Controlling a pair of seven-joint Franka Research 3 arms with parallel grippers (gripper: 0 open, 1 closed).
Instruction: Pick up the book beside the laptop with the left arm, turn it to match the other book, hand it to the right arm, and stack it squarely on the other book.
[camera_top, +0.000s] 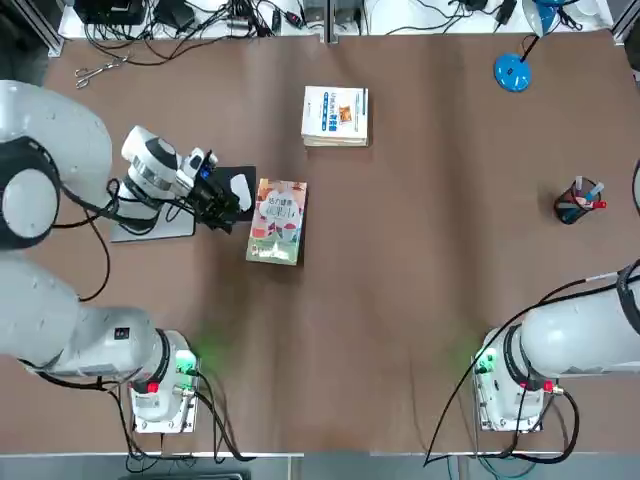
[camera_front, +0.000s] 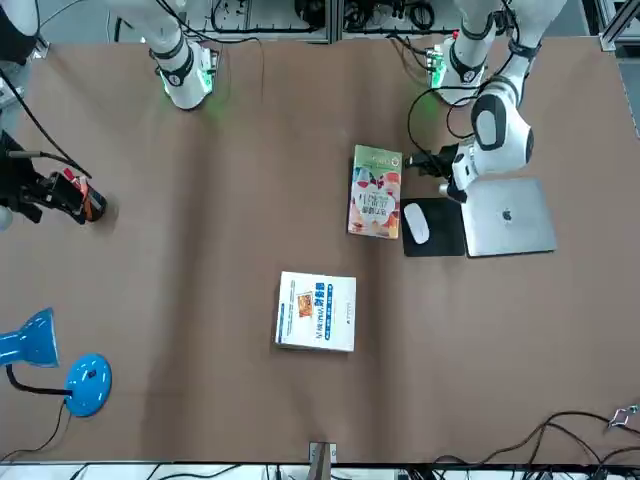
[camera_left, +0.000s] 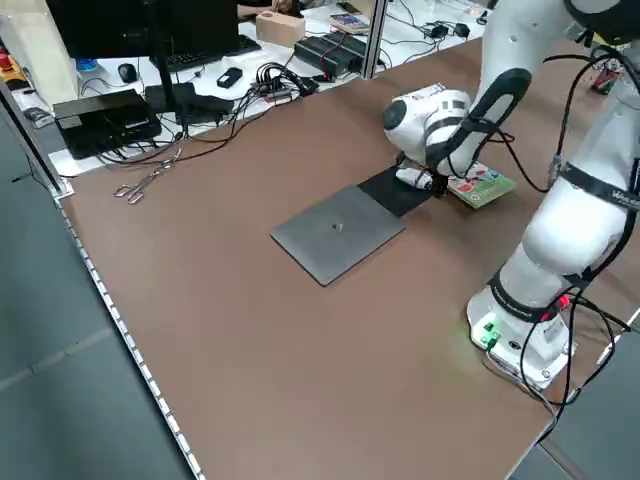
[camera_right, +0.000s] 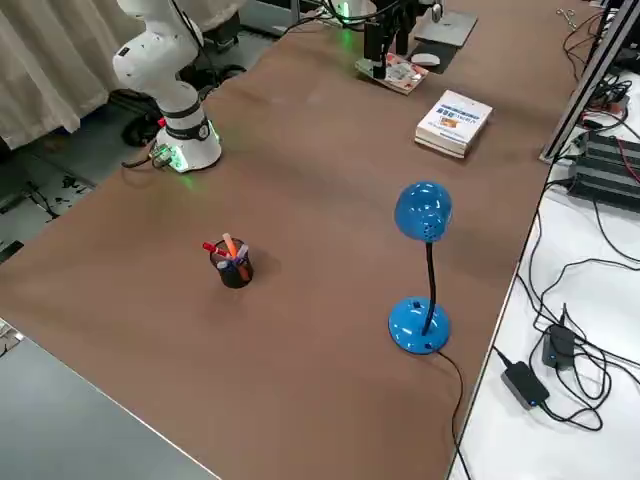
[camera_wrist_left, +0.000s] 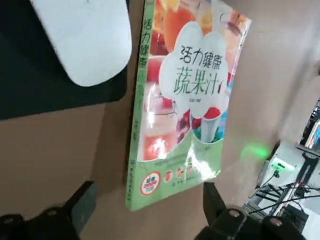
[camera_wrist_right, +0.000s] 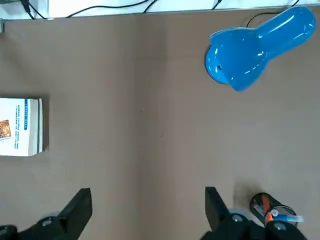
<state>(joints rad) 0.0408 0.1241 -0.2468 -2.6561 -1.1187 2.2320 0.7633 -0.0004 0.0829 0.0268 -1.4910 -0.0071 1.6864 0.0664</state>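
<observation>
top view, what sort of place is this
Probably a robotics lab or workshop: two white robot arms stand at a brown table, with tangled black cables and a metal frame post along its far edge.

The left arm's black pincer hangs with its fingers apart, right by the illustrated paperback; I can't tell whether they touch. Just beside it is the white computer mouse, and near it the silver-grey laptop. The white-covered paperback lies a bit farther from the pincer, the blue desk lamp and mesh pen cup well apart from it.
</observation>
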